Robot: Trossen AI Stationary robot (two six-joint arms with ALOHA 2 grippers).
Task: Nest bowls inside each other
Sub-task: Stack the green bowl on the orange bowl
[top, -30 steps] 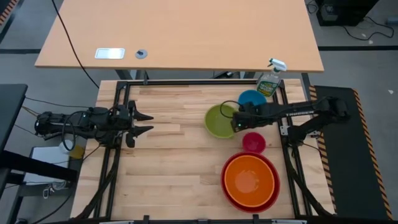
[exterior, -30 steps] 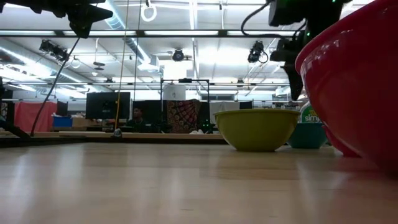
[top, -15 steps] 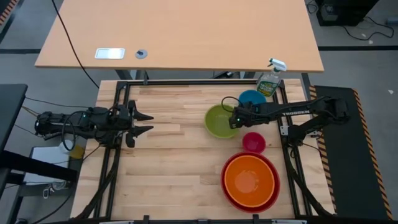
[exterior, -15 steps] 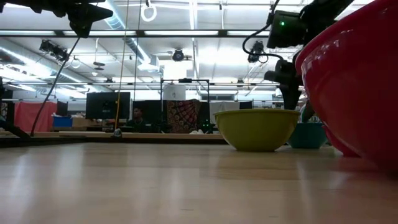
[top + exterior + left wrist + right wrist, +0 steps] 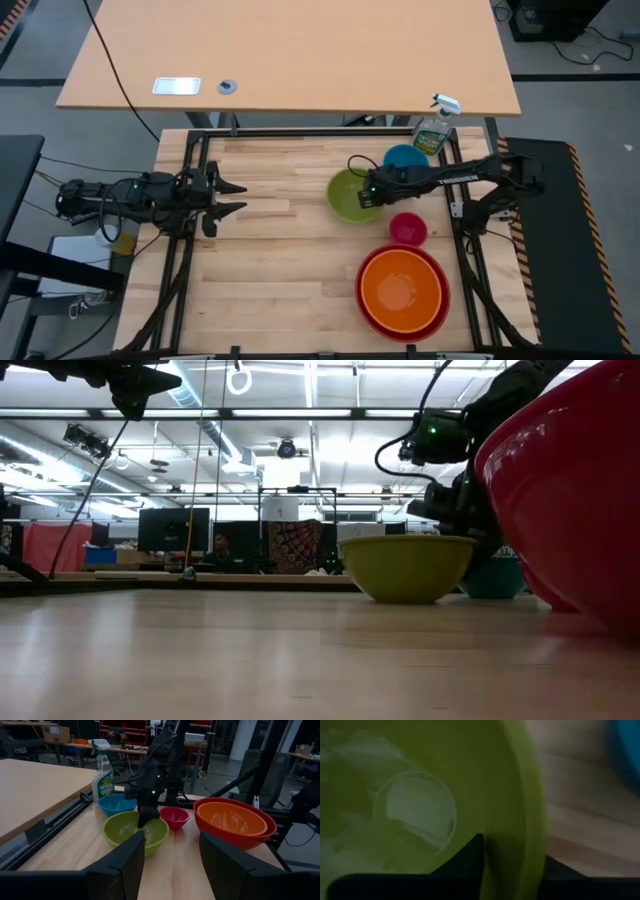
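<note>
The lime green bowl [image 5: 350, 196] stands on its base at the table's right middle. My right gripper [image 5: 370, 194] reaches down over its right rim and is shut on it. The blue bowl [image 5: 405, 158] sits behind it, near the far edge. The small pink bowl [image 5: 408, 228] sits nearer, to the right. The orange bowl [image 5: 400, 288] lies nested in the red bowl [image 5: 432, 318] at the near right. My left gripper [image 5: 232, 198] hovers open at the table's left, well above the wood. My right gripper has the lime green bowl's rim on its right side [image 5: 527, 855], one finger inside [image 5: 467, 857] against the wall and one outside [image 5: 557, 867]. The fingers come from above, slanting down. The bowl stands upright with its base on the table [image 5: 405, 598].
A green spray bottle [image 5: 434, 130] stands at the far right corner beside the blue bowl. A black frame [image 5: 190, 160] runs round the wooden table. The table's left and middle are bare wood.
My right gripper has come down and toward the table's left, from above the gap between the green and pink bowls onto the green bowl's right rim. The green bowl has slid slightly toward the left.
</note>
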